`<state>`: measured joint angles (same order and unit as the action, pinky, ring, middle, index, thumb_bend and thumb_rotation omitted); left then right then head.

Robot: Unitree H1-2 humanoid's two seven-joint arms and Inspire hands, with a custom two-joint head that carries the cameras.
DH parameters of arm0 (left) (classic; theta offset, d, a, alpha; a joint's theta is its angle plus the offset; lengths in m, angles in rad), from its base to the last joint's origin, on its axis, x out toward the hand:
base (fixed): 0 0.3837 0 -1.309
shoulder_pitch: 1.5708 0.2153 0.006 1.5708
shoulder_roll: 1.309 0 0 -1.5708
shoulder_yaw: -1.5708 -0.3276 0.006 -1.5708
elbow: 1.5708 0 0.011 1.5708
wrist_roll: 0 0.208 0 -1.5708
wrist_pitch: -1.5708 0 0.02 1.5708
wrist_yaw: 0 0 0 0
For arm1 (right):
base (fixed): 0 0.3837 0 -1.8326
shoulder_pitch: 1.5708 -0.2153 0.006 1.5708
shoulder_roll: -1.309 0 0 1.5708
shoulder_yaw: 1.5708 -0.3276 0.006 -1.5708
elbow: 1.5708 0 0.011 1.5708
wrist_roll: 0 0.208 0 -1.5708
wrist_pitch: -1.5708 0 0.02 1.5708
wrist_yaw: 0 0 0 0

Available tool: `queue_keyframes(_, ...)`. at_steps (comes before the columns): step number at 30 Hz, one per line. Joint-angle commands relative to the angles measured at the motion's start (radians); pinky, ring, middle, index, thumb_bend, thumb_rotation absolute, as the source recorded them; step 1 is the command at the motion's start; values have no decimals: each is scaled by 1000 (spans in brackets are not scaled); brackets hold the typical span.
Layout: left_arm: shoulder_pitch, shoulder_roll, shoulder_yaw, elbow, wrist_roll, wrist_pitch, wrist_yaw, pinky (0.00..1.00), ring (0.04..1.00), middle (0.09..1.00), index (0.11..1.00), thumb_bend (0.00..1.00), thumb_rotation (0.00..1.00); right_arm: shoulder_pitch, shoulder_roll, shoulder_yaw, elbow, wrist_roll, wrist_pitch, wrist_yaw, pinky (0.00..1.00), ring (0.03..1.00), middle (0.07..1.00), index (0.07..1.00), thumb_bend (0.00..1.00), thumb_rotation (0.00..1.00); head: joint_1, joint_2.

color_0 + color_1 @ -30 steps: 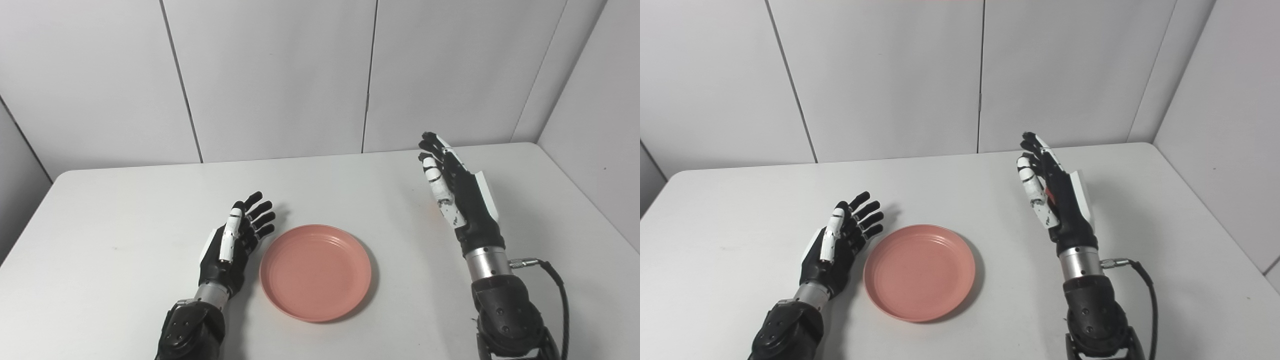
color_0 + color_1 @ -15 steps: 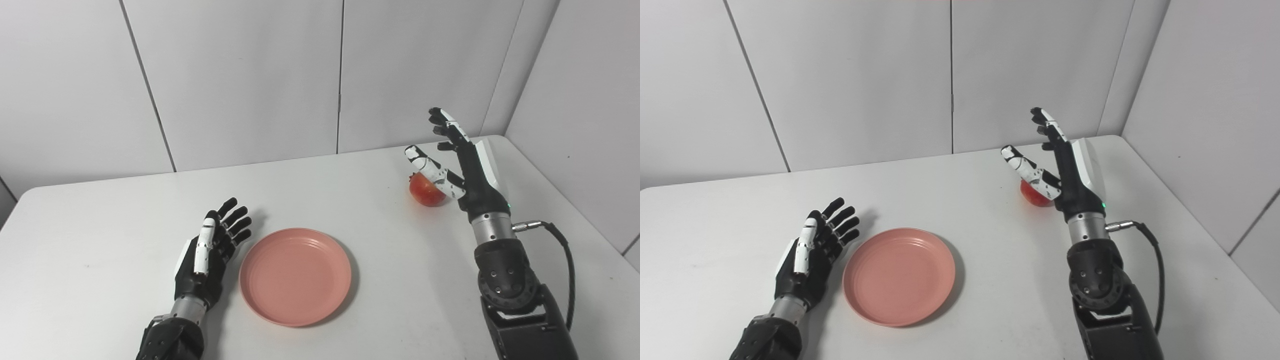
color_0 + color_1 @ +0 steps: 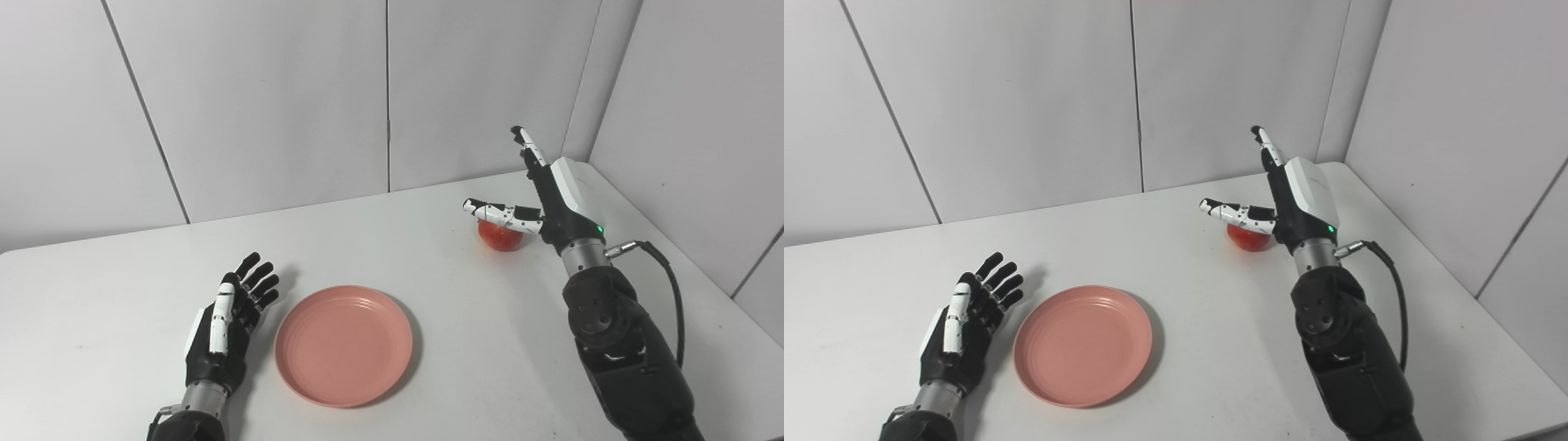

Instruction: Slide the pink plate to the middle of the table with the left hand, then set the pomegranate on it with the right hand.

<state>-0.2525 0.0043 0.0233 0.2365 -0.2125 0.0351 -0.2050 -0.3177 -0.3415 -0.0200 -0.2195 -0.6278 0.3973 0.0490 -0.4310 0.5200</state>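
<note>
White table (image 3: 122,269) in a grey-panelled corner. Nearest, the pink plate (image 3: 343,344) lies empty near mid-table, apparently already positioned. Just beside its left rim rests the left hand (image 3: 225,331), fingers spread, holding nothing. Farther back on the right, the pomegranate (image 3: 501,236) sits on the table; the right hand (image 3: 548,199) hovers over it, thumb and fingers wide apart, seemingly poised to grasp.

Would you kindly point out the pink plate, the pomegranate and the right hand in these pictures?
pink plate (image 3: 306,383): left eye view, on its near left rim.
pomegranate (image 3: 501,239): left eye view, on its red front, below the thumb.
right hand (image 3: 1301,196): right eye view, on the white back of the hand.
</note>
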Motion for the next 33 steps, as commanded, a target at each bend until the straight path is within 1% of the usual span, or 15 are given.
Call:
queue_keyframes(1, 16, 18, -3, 18, 20, -9, 5, 892, 876, 881, 868, 371, 1000, -54, -23, 0, -9, -15, 14, 0, 773, 891, 945, 967, 890, 569, -5, -1)
queue_keyframes(3, 16, 21, -5, 22, 22, -16, 2, 895, 880, 884, 871, 373, 1000, -58, -32, 5, 3, -22, 23, 12, 774, 892, 946, 967, 894, 566, -5, -1)
queue_keyframes(7, 19, 24, -10, 22, 31, -18, 3, 887, 877, 881, 870, 381, 1000, -66, -53, 27, 26, -46, 59, 62, 789, 906, 960, 964, 922, 560, -7, -4)
queue_keyframes(10, 21, 24, -11, 23, 30, -17, 2, 889, 877, 880, 869, 368, 1000, -74, -59, 36, 51, -61, 69, 83, 786, 908, 961, 965, 937, 531, -7, -4)
queue_keyframes(12, 22, 22, -8, 22, 23, -11, 0, 893, 878, 880, 867, 360, 1000, -80, -59, 39, 70, -75, 71, 89, 764, 896, 954, 963, 948, 502, -9, -5)
queue_keyframes(14, 22, 21, -7, 24, 17, -12, -3, 894, 877, 878, 866, 358, 1000, -86, -55, 37, 87, -86, 72, 93, 755, 891, 951, 960, 946, 496, -10, -6)
queue_keyframes(18, 24, 25, -11, 24, 20, -11, -7, 886, 874, 877, 867, 352, 1000, -99, -57, 42, 129, -81, 69, 87, 718, 867, 945, 954, 953, 493, -9, -6)
queue_keyframes(24, 30, 23, -11, 2, 5, 7, -13, 877, 874, 877, 865, 353, 1000, -121, -65, 48, 185, -69, 57, 73, 737, 876, 942, 953, 994, 512, -10, -3)
queue_keyframes(28, 32, 21, -12, -10, 7, 20, -13, 882, 876, 880, 870, 350, 1000, -142, -75, 54, 238, -66, 53, 63, 744, 878, 946, 958, 1000, 510, -10, -3)
queue_keyframes(33, 34, 23, -11, -10, 9, 21, -13, 881, 876, 880, 870, 356, 1000, -158, -83, 66, 291, -60, 43, 50, 750, 876, 943, 954, 1000, 505, -8, 1)
